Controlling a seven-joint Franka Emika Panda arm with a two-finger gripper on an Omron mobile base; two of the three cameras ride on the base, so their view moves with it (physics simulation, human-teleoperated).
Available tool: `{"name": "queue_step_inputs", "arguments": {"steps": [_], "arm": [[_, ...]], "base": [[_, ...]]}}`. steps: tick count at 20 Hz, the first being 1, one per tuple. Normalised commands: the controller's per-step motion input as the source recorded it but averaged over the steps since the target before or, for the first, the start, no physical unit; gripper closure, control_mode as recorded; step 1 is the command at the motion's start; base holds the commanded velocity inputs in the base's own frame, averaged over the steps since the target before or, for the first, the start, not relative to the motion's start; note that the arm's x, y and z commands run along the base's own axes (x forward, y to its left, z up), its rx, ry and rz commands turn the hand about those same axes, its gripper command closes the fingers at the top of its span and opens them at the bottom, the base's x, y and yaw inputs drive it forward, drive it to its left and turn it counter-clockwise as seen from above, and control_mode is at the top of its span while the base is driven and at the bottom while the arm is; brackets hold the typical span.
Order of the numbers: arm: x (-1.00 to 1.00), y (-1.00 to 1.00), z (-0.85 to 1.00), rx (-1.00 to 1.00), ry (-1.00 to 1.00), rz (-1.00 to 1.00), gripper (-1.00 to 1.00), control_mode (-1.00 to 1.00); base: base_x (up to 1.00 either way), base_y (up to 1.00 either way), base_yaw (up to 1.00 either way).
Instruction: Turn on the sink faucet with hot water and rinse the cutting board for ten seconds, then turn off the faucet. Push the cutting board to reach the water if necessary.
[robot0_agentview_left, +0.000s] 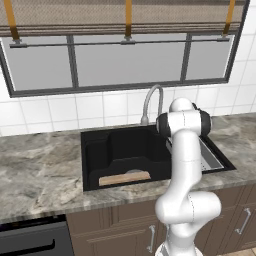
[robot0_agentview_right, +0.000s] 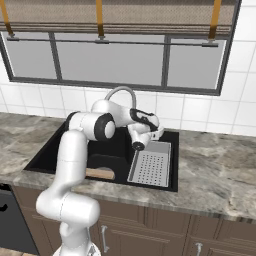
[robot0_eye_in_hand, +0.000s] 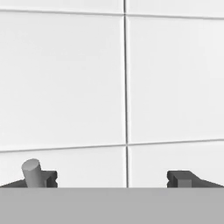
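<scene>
A marbled grey countertop (robot0_agentview_left: 40, 175) runs beneath a three-pane window (robot0_agentview_left: 125, 60) and a white tiled wall (robot0_eye_in_hand: 65, 78), with dark wood cabinets (robot0_agentview_right: 165, 235) below. Set into the counter, the matte-black sink (robot0_agentview_left: 95, 150) sits under the window's middle pane, and the white arm (robot0_agentview_left: 185, 165) reaches over its right half toward the back wall. A grey perforated drainboard tray (robot0_agentview_right: 150, 169) lies at the basin's right side. The silver gooseneck faucet (robot0_agentview_left: 151, 102) arches up behind the basin at the tiles. The light tan cutting board (robot0_agentview_left: 124, 177) rests in the sink — along its near wall, left of the arm. The gripper (robot0_eye_in_hand: 111, 178) faces the tiles with its two dark fingertips (robot0_eye_in_hand: 181, 178) spread wide apart and nothing between them; a small grey cylindrical stub (robot0_eye_in_hand: 32, 171) — unclear what it belongs to — shows just beside the left tip.
</scene>
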Motion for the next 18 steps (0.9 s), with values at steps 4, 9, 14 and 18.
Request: {"name": "queue_step_inputs", "arguments": {"steps": [4, 9, 14, 18], "arm": [[-0.47, -1.0, 0.0, 0.03, 0.0, 0.0, -1.0, -1.0], [-0.41, -1.0, 0.0, 0.04, 0.0, 0.0, -1.0, -1.0], [-0.44, -1.0, 0.0, 0.05, 0.0, 0.0, -1.0, -1.0], [-0.45, -1.0, -0.01, 0.06, 0.0, 0.0, -1.0, -1.0]], "base": [[0.0, 0.0, 0.0], [0.0, 0.0, 0.0], [0.0, 0.0, 0.0], [0.0, 0.0, 0.0]]}}
